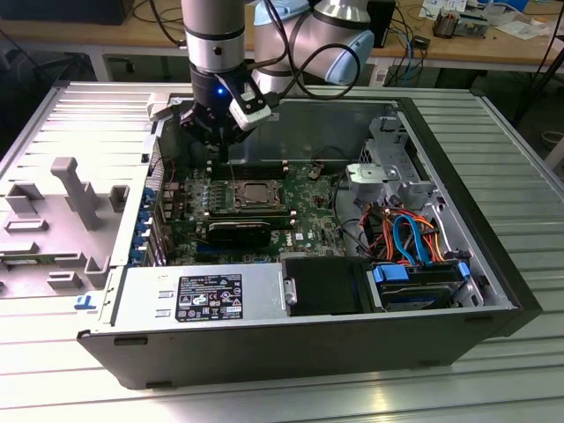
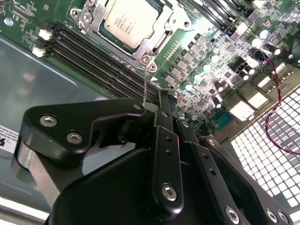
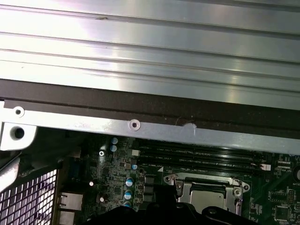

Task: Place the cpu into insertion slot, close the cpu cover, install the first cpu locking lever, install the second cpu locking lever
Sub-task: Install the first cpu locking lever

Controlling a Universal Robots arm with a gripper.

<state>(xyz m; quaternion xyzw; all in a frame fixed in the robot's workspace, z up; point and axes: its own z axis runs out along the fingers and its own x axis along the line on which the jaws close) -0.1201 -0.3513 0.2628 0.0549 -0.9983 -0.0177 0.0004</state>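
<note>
The cpu (image 2: 127, 21), a dull silver square with faint print, sits in the slot (image 2: 158, 43), framed by the flat silvery cover (image 2: 93, 21). The end effector (image 2: 165, 107) is pinched on a thin wire lever (image 2: 146, 84) at the cover's corner.

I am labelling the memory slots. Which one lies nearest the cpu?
The innermost slot, which runs right beside the cover in the second wrist view; the other slots lie beyond it, toward the grey case wall.

Lab; cable-strewn workbench (image 1: 88, 35) behind.
</note>
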